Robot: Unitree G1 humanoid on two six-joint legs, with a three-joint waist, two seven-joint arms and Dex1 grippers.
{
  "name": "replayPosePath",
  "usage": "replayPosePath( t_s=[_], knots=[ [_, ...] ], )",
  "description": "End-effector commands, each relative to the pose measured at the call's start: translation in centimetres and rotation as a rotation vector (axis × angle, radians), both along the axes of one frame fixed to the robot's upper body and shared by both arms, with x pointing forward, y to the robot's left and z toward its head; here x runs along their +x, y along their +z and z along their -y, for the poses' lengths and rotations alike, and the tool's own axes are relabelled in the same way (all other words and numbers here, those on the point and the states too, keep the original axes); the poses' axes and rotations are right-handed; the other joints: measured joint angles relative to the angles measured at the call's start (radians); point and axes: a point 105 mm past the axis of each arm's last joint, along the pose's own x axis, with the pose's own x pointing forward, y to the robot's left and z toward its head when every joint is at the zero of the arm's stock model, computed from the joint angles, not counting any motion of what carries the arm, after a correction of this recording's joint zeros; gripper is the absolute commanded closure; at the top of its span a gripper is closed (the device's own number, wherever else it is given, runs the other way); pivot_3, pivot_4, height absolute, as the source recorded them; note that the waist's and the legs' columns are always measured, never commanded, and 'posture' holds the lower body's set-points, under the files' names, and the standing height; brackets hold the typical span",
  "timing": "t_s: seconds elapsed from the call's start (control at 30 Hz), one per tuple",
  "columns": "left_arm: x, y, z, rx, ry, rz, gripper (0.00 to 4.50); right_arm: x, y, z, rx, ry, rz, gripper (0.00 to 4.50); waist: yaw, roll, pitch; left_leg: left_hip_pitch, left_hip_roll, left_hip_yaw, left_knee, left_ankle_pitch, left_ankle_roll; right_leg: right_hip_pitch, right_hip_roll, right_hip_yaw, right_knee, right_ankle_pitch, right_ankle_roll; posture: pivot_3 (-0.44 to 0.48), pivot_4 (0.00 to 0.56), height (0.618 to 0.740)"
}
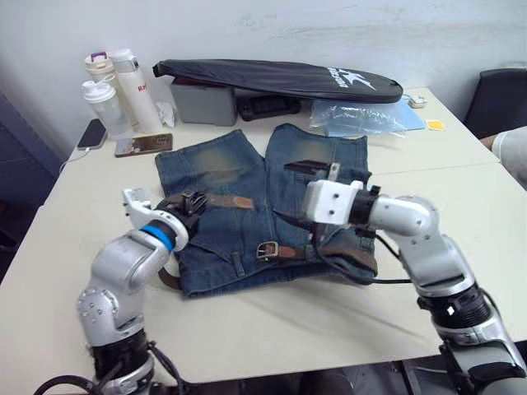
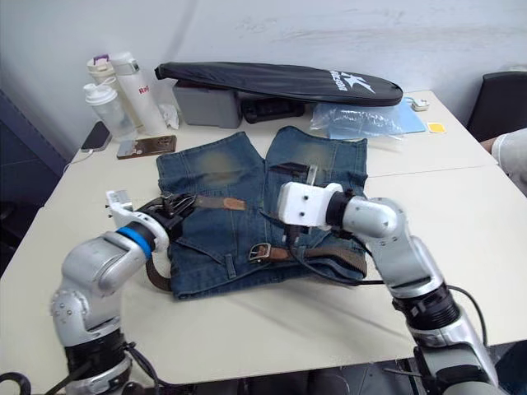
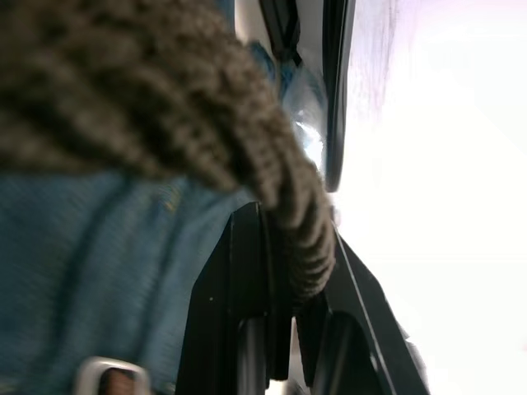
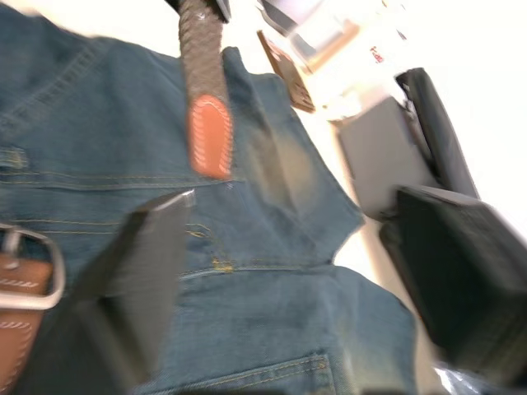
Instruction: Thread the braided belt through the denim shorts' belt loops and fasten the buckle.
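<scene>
Bottles (image 1: 115,90) stood at the table's (image 1: 272,329) far left corner, with a phone (image 1: 143,146) lying just in front of them. The left gripper (image 1: 191,204) sat at the left edge of the denim shorts (image 1: 247,206), its two black fingers (image 3: 239,304) pinched together on the braided belt (image 3: 165,99); the left wrist view showed the woven strap wedged between them. From that grip the belt's free end ran right across the denim and finished in a tan leather tip (image 1: 241,202) held up above the fabric. The shorts lay spread mid-table, waistband toward the robot, legs pointing at the wall. The belt followed the waistband, a dark bend of it sticking out at the shorts' near-left corner; which belt loops it passed through could not be told. The buckle (image 1: 266,250), a silver frame on tan leather, rested on the waistband near the middle, unfastened, well apart from the tan tip. The right gripper (image 4: 305,271) hovered over the shorts right of centre, its fingers spread wide and holding nothing. A long black bag (image 1: 280,78) lay across a grey box (image 1: 203,103) at the far edge, with a clear plastic bag (image 1: 362,115) to its right.
</scene>
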Motion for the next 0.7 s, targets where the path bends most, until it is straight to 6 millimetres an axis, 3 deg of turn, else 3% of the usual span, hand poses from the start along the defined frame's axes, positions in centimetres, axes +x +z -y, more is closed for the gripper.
replayPosePath(
  t_s=[0.03,0.23,0.43,0.5,0.57,0.7],
  knots=[
    [-0.9,0.8,-0.9,0.095,-0.085,0.136,4.5,-2.8,-0.1,0.1,0.006,0.134,-0.26,0.06,0.0,0.001,0.0,0.0,0.0,0.0,-0.005,-0.001,0.001,-0.001,0.0,0.0,0.0,0.0,-0.001,0.0,0.15,0.622],
    [-2.0,-0.3,-3.2,0.159,-0.112,0.157,4.5,-5.0,0.2,-0.4,0.038,0.226,-0.512,0.06,-0.003,0.002,0.0,0.008,0.0,-0.015,-0.013,-0.012,0.019,0.004,-0.004,0.0,-0.004,-0.005,-0.012,0.0,0.15,0.622],
    [-3.4,-2.0,-4.6,0.229,-0.159,0.109,4.5,-6.0,-0.1,-0.5,-0.024,0.254,-0.594,0.06,-0.004,0.004,0.001,0.018,-0.002,-0.021,-0.032,-0.013,0.017,0.011,-0.004,-0.001,-0.023,-0.003,-0.009,0.0,0.15,0.622],
    [-4.3,-3.0,-4.8,0.253,-0.184,0.069,4.5,-6.1,-0.3,-0.4,-0.037,0.246,-0.622,0.06,-0.004,0.004,0.001,0.033,-0.002,-0.022,-0.047,-0.017,0.009,0.018,-0.003,-0.003,-0.035,-0.002,-0.007,0.0,0.15,0.622],
    [-5.6,-4.1,-4.5,0.277,-0.229,0.04,4.5,-6.0,-0.6,0.0,-0.048,0.214,-0.654,0.06,-0.007,0.005,0.002,0.035,-0.001,-0.023,-0.058,-0.023,-0.001,0.019,-0.002,-0.004,-0.037,0.0,-0.004,0.0,0.15,0.622],
    [-6.4,-4.6,-4.5,0.282,-0.233,0.025,4.5,-6.1,-0.8,0.3,-0.059,0.192,-0.695,0.06,-0.005,0.006,0.002,0.036,-0.002,-0.023,-0.058,-0.022,-0.004,0.02,-0.003,-0.004,-0.039,0.001,-0.002,0.0,0.15,0.622]
  ],
)
